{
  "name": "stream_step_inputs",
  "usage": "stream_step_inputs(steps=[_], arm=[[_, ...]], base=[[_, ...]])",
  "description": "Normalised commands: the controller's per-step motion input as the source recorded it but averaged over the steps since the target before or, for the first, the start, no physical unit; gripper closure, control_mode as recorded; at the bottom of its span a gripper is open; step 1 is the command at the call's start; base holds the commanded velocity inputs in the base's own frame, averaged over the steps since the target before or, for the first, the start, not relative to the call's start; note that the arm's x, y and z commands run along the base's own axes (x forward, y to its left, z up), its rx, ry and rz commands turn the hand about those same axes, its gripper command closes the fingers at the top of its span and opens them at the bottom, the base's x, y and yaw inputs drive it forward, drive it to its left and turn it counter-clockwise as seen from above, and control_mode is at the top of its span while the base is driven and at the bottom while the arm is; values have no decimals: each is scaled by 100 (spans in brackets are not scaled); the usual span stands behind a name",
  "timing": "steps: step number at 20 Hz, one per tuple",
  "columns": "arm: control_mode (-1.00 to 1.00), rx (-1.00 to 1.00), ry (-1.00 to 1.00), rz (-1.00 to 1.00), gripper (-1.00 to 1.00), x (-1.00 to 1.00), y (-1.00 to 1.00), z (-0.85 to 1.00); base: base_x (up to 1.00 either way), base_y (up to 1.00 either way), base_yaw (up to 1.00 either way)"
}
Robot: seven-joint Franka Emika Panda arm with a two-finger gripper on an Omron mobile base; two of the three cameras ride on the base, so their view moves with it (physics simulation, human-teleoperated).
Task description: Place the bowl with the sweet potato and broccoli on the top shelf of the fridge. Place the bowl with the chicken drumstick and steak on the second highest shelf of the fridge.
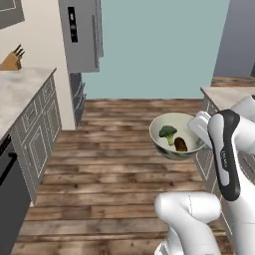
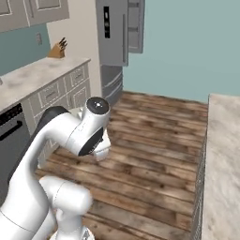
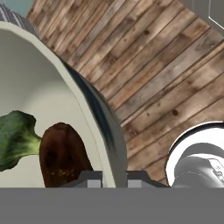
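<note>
Pale bowl (image 1: pixel 175 137) held up above wooden floor (image 1: pixel 109 174), broccoli (image 1: pixel 168 132) just beside sweet potato (image 1: pixel 181 144) inside, white arm (image 1: pixel 226 149) at its right rim, knife block (image 1: pixel 11 60) on left counter (image 1: pixel 17 89), grey fridge (image 1: pixel 80 35) beyond.

You face a kitchen with a wood-plank floor (image 1: pixel 114 174) and a pale teal back wall (image 1: pixel 159 45). At your left runs a grey cabinet run (image 1: pixel 40 129) under a marbled counter (image 1: pixel 17 92), bearing a knife block (image 1: pixel 11 60). Another counter (image 2: pixel 222 159) stands right.
</note>
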Motion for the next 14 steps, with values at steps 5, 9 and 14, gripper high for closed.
stream_step_inputs(steps=[5, 9, 14], arm=[[100, 0, 0, 0, 100, 0, 0, 0], [100, 0, 0, 0, 100, 0, 0, 0], [100, 0, 0, 0, 100, 0, 0, 0]], base=[[100, -14, -7], [100, -8, -6], [100, -7, -4]])
